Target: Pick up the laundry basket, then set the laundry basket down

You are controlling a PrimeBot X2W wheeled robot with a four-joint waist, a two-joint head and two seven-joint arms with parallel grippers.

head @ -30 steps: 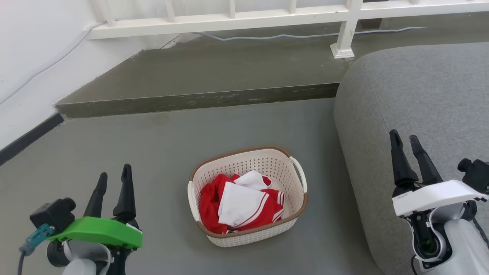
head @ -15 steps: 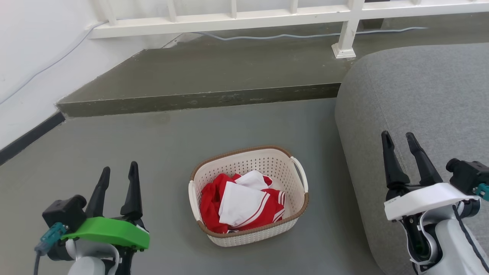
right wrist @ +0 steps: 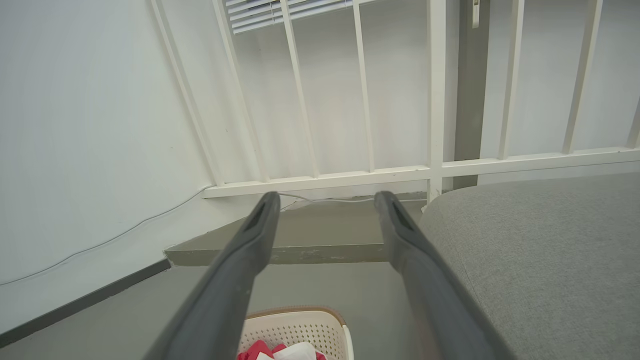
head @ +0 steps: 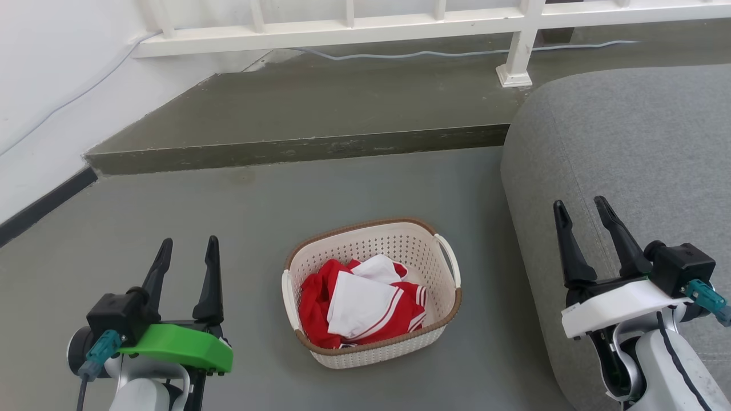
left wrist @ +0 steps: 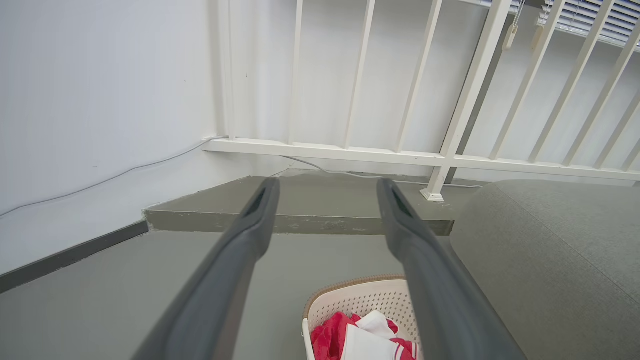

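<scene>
The laundry basket sits on the grey floor, left of the grey sofa. The left gripper and right gripper flank it, fingers apart, both empty.

Cream perforated laundry basket, brown rim, red-and-white striped clothes.

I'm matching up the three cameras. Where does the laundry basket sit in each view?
Head view: laundry basket at lower centre, on the floor.
Left wrist view: laundry basket at the bottom edge, just right of centre, cut off.
Right wrist view: laundry basket at the bottom edge, just left of centre, cut off.
Shared landmark: white railing post.
</scene>
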